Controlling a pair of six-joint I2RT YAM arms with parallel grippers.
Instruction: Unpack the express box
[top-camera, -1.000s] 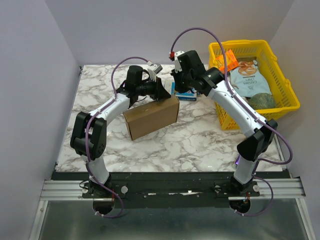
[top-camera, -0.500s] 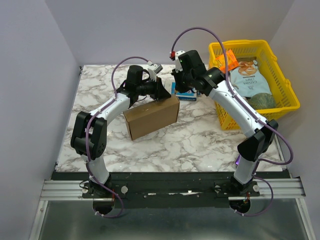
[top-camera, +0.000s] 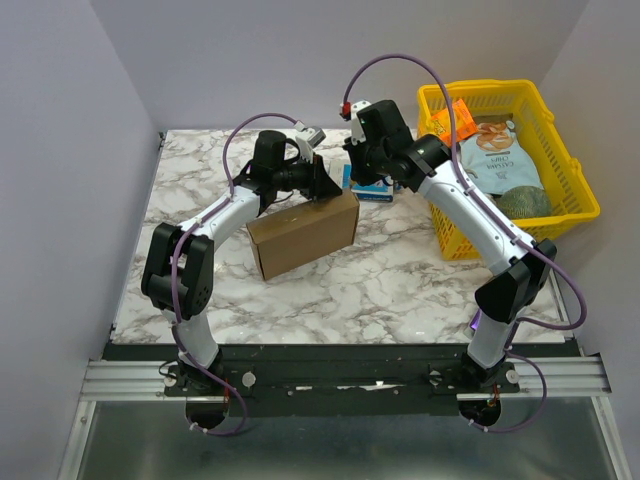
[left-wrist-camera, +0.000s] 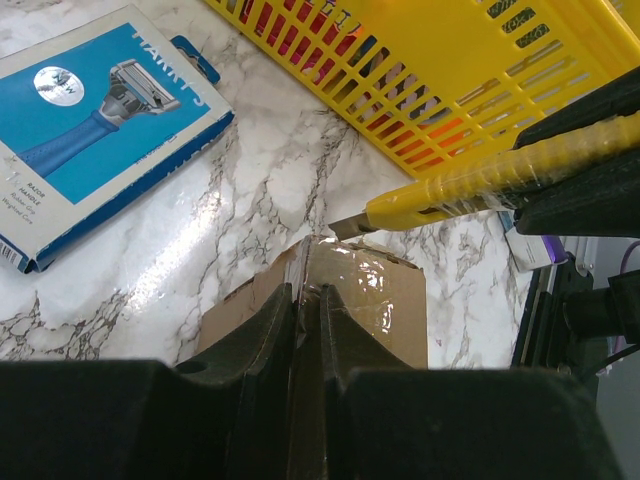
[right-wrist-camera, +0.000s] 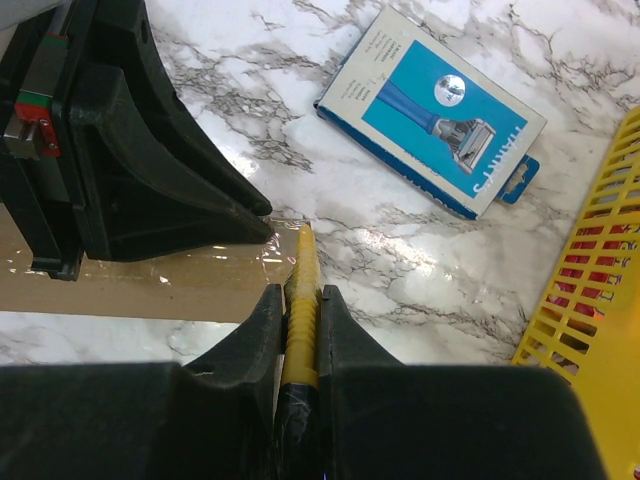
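Jaws of left gripper (left-wrist-camera: 308, 300): nearly closed, only a thin slit between the two dark fingers. The slit is filled by the upper edge of the express box (left-wrist-camera: 370, 300), so the jaws pinch the cardboard at its taped seam. Clear tape (left-wrist-camera: 355, 270) shines on the box face just beyond the fingertips.

Jaws of right gripper (right-wrist-camera: 298, 295): closed narrow on the yellow utility knife (right-wrist-camera: 300, 265). The handle runs between the fingers and the tip points forward out of the jaws. The blade tip reaches the glossy tape at the box edge, just beside the left gripper's fingertip. Whether the blade cuts into the tape cannot be told.

Box position: it rests on the marble table (top-camera: 400, 280), directly under and ahead of the left jaws and just ahead of the right jaws. In the top view its long brown side faces the arm bases. The lid is shut.

Blue razor box (right-wrist-camera: 430, 125): flat on the table, beyond the right jaws and to their right, apart from the cardboard.

Yellow basket (top-camera: 575, 185): to the right of both jaws, with snack packs inside.
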